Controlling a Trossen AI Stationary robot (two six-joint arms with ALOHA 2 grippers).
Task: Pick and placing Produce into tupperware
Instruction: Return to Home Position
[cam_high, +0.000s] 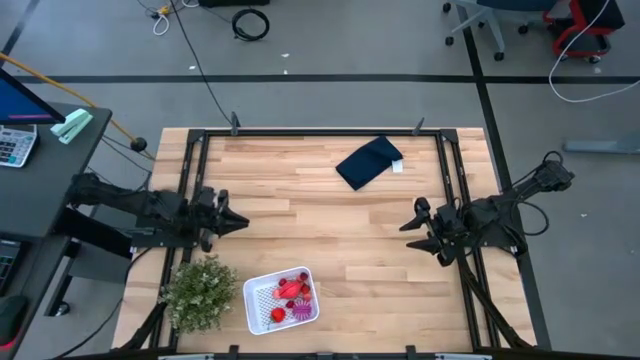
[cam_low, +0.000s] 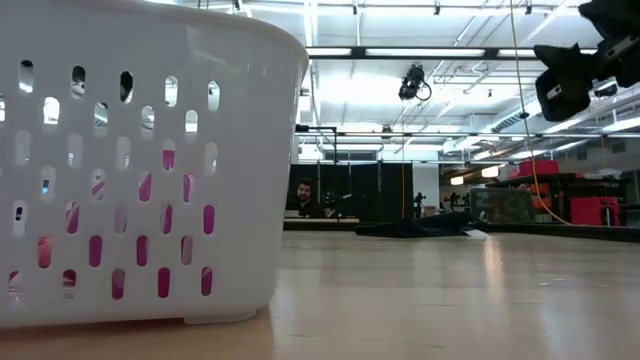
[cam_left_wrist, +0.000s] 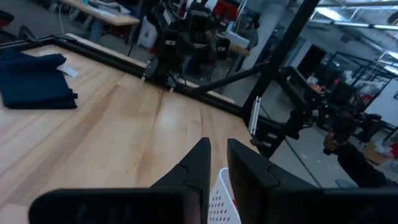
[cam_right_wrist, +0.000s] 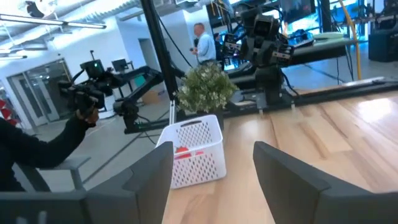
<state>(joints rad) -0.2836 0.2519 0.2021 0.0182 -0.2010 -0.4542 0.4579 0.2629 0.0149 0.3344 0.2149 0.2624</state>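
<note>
We count 1 wooden table, 1 bushy plant, 1 white perforated bin and 1 navy cloth. The bin holds about 3 red toy fruits and 1 spiky magenta piece. It sits well apart from the 2 grippers. The left gripper is pressed nearly together and the right gripper is spread; both are empty.

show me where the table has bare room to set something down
Widest bare patch: the middle of the table, between the left gripper and right gripper, in front of the navy cloth. Also free: the front right, from the white bin to the right edge. Crowded: the front left corner, where the plant stands right beside the bin.
</note>
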